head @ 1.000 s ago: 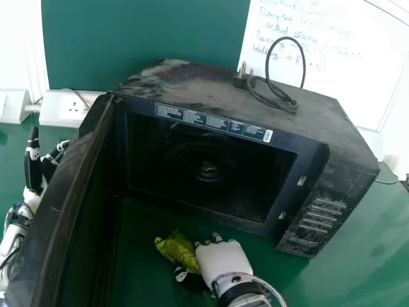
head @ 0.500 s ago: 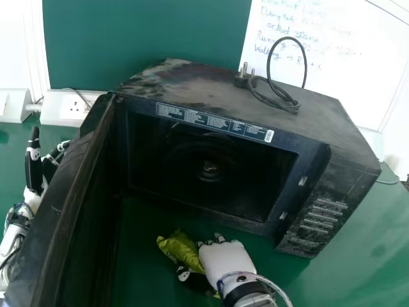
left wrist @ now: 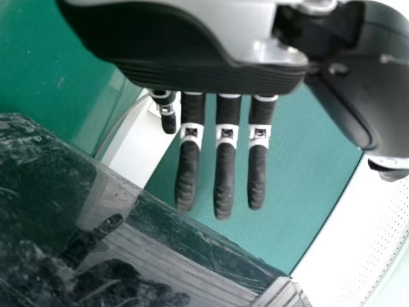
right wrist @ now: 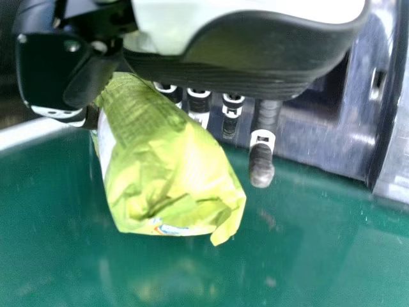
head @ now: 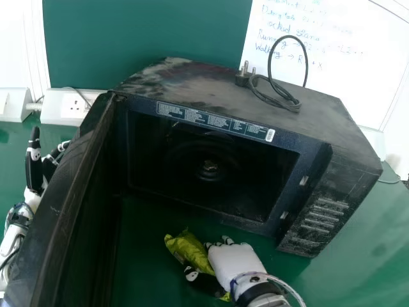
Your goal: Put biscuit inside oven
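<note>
1. My right hand grips the green biscuit packet between thumb and fingers, outside and in front of the oven.
2. My left hand is open, fingers straight, beyond the swung-open oven door.
3. Progress, as I judge it: door open and packet grasped; lifting it through the opening, releasing and withdrawing remain (closing the door isn't asked for).
4. Writing: a printed label strip above the opening, handwritten lines on the whiteboard behind, small print on the packet.
</note>
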